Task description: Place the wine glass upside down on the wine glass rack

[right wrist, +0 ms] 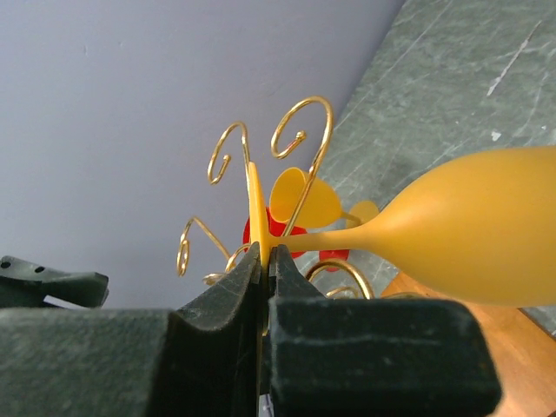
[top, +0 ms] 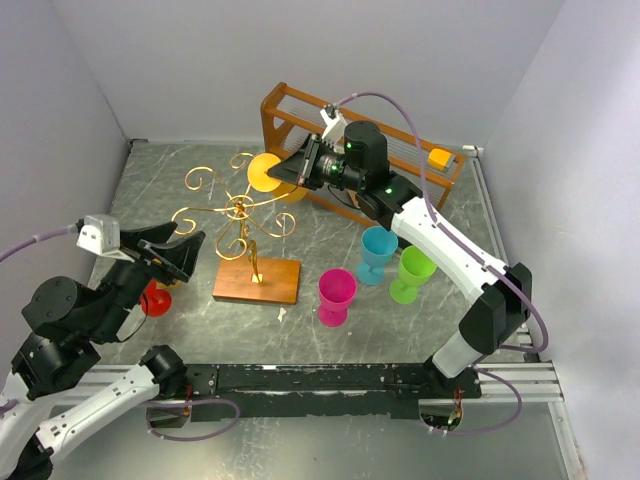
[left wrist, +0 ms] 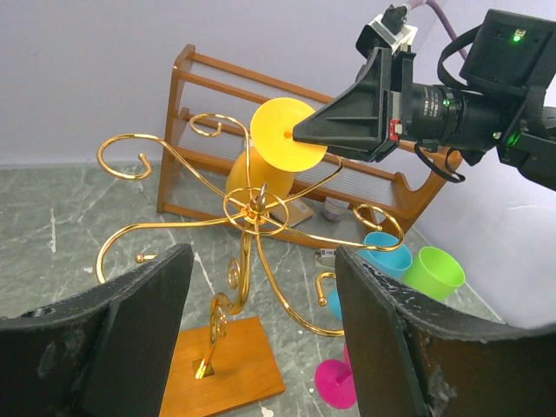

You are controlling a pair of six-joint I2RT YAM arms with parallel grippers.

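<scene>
At the lower left of the top view, the left claw (top: 178, 255) hangs with its jaws well apart and holds nothing. A red glass (top: 155, 299) is partly hidden beneath it on the marbled surface (top: 150, 190). The claw seems parked clear of the work, with its camera facing the rack.

In the middle stands the wine glass rack (top: 240, 212), its gold scroll arms fanning from a thin stem on a wooden base (top: 257, 281). Just past its upper right curls, in the air and not yet on the rack, is the yellow wine glass (top: 265, 172). The right claw (top: 287, 172) is clamped on the rim of its flat foot, and the glass is tilted with the bowl lower than the foot. This grip probably leaves the stem bare to slip between a scroll's wires.

Room is tight there, with the brown wooden shelf (top: 400, 150) close behind and curls in front. Further right, a magenta glass (top: 337, 295), a blue glass (top: 378, 250) and a green glass (top: 410, 272) cluster under the right arm, apart from the base.
</scene>
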